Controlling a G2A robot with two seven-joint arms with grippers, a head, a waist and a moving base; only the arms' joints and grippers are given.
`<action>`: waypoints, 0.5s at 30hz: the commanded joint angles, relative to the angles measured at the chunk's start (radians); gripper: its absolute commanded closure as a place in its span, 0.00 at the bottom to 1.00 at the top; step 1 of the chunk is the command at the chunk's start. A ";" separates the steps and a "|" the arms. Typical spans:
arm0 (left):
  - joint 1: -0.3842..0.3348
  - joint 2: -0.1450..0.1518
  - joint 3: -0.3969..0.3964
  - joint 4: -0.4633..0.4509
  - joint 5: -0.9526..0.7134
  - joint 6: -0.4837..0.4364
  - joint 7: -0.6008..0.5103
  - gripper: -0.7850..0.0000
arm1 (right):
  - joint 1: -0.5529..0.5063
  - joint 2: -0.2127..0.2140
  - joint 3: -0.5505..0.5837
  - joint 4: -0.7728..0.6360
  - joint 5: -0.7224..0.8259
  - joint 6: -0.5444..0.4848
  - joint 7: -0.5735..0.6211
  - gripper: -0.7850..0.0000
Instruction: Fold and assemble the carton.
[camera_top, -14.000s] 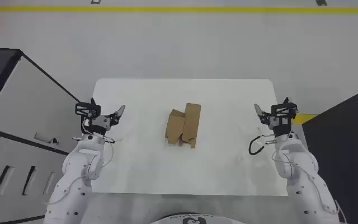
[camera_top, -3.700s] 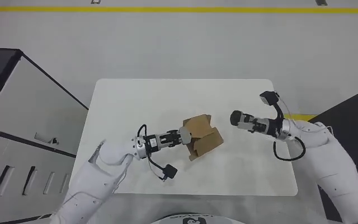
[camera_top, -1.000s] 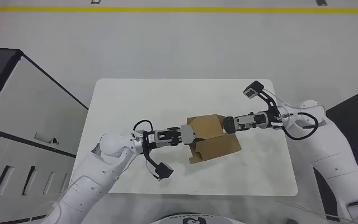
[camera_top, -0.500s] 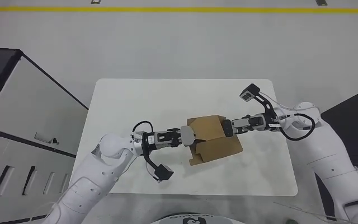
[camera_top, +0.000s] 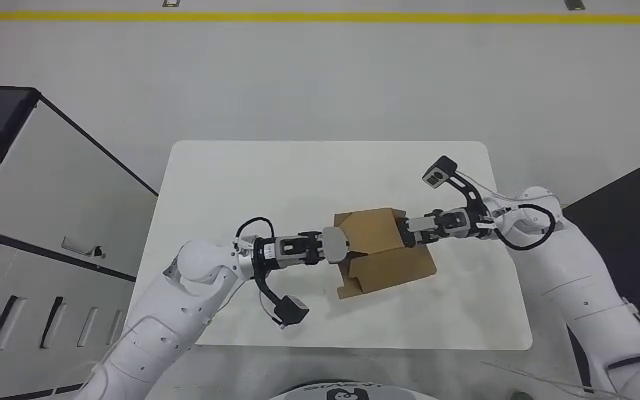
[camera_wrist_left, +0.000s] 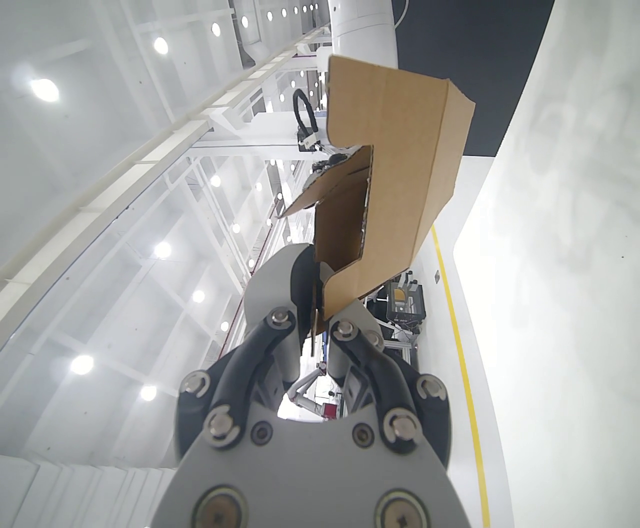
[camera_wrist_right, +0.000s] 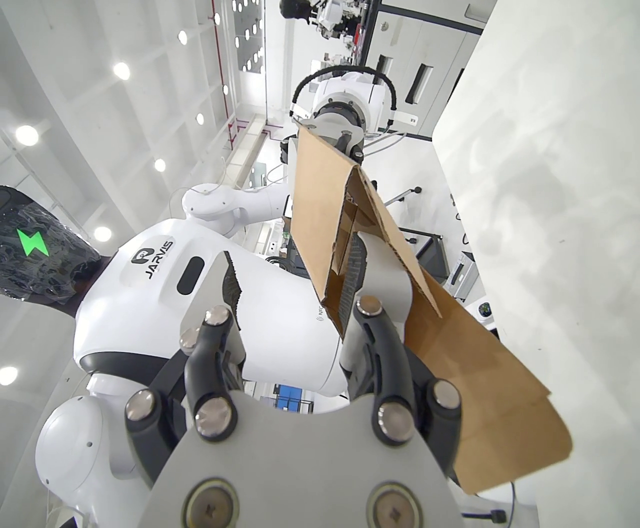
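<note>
A brown cardboard carton (camera_top: 380, 250), partly unfolded, is held above the middle of the white table (camera_top: 250, 180). My left gripper (camera_top: 335, 243) is shut on the carton's left edge; in the left wrist view its fingertips (camera_wrist_left: 317, 305) pinch a flap of the carton (camera_wrist_left: 400, 165). My right gripper (camera_top: 403, 228) is at the carton's right end and stands open. In the right wrist view one finger (camera_wrist_right: 361, 260) is inside the open carton (camera_wrist_right: 320, 220), the other finger (camera_wrist_right: 222, 285) is outside, with a carton wall between them.
A dark-edged grey panel (camera_top: 30, 150) stands off the table's left side and a black surface (camera_top: 610, 220) off its right. A yellow floor line (camera_top: 320, 16) runs along the far side. Bare tabletop surrounds the carton.
My right gripper has slid a little to the left, further into the carton's right end. The left gripper has kept its hold and the carton has barely shifted.
</note>
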 joint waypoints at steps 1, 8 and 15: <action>-0.003 0.000 0.002 0.001 -0.003 -0.001 0.002 1.00 | 0.003 -0.004 -0.004 0.007 -0.001 -0.002 -0.002 0.52; -0.015 0.001 0.012 0.003 -0.005 -0.005 0.010 1.00 | 0.015 -0.020 -0.023 0.028 -0.014 -0.010 -0.010 0.60; -0.028 0.001 0.024 0.014 -0.008 -0.005 0.011 1.00 | 0.028 -0.036 -0.039 0.044 -0.013 -0.011 -0.011 0.69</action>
